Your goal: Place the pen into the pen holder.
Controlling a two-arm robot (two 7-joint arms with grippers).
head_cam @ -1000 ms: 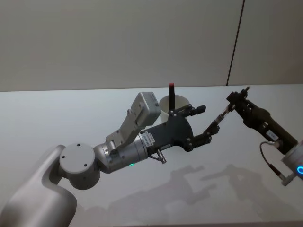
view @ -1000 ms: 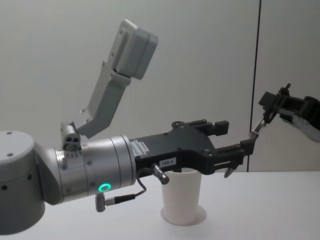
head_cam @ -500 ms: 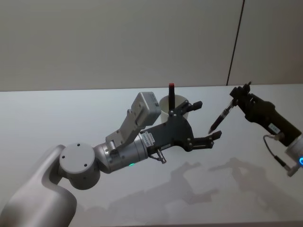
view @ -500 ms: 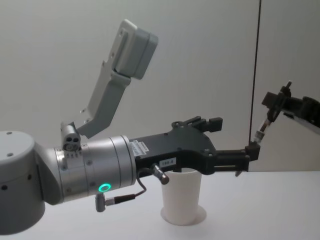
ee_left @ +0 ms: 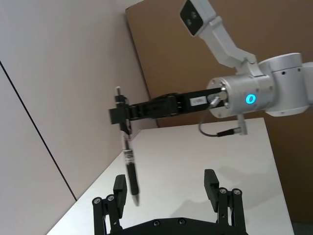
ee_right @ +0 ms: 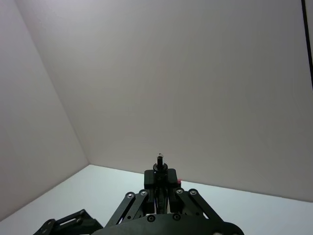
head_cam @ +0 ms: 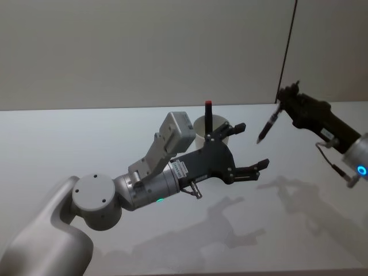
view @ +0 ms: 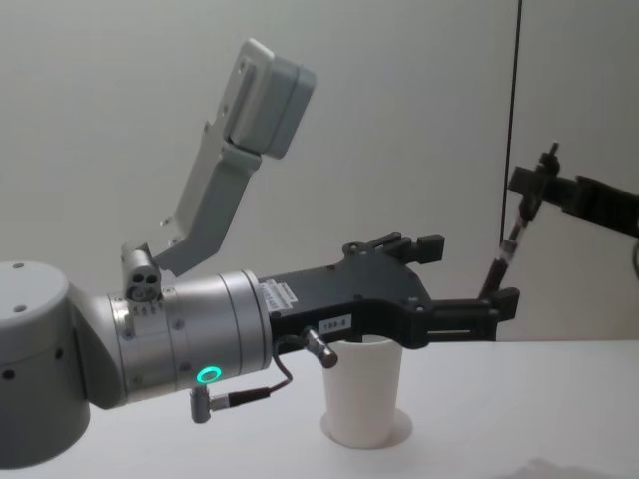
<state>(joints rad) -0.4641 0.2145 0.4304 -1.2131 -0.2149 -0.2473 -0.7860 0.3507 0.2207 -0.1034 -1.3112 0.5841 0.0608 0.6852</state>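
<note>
Pen holder: plain white paper cup upright on the white table, towards the far middle, its lower half screened in the head view by the left gripper. Contents: one red-capped pen standing upright, cap clear of the rim; the part below the rim not visible. In the chest view, cup body exposed from mid-height to base, rim and mouth cut off by the left gripper held level in front of it and above the table.

Left gripper: fingers spread wide apart, nothing between them; in the left wrist view, both fingertips bare, with the table beyond.

Right gripper: raised at the right, well apart from the cup, fingers clamped together on the upper end of a dark pen. Pen hanging tip-down, slightly tilted, in mid-air above the table, off to the right of the cup and above the left gripper's open fingers. Same pen in the left wrist view and the chest view, lower end there overlapping the left fingertip. In the right wrist view, pen seen end-on between the closed fingers, shaft hidden.
</note>
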